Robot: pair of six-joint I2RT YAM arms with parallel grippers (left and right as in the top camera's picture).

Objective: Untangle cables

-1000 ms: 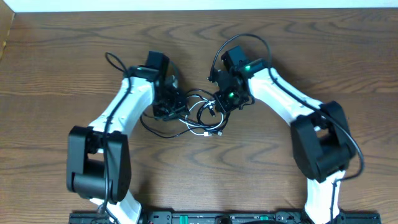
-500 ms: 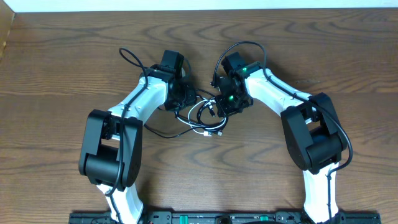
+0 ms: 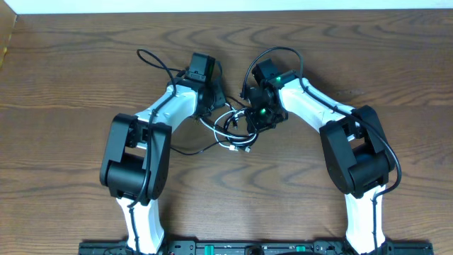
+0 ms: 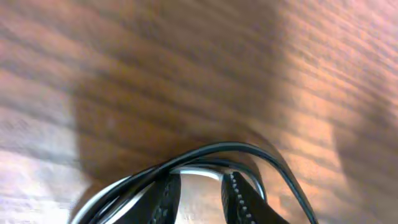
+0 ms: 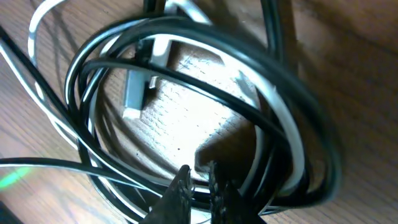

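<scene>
**Black and white cables (image 3: 233, 132) coiled between two grippers**

Overhead: the coil lies on the table (image 3: 71, 85), with the left gripper (image 3: 212, 106) at its 10 o'clock and the right gripper (image 3: 256, 122) at 3 o'clock.

Left wrist: the jaws are narrow and cords drape over the fingertips (image 4: 166, 198); I cannot tell if they are pinched.

Right wrist: the jaws are nearly together, nipping a strand at the coil's 6 o'clock.

Loosening seems underway; the next move calls for a gentle outward pull.

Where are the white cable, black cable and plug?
white cable (image 5: 38, 22): right wrist view, upper-left loop
black cable (image 5: 314, 134): right wrist view, right-hand bend
plug (image 5: 134, 93): right wrist view, metal tip
</scene>
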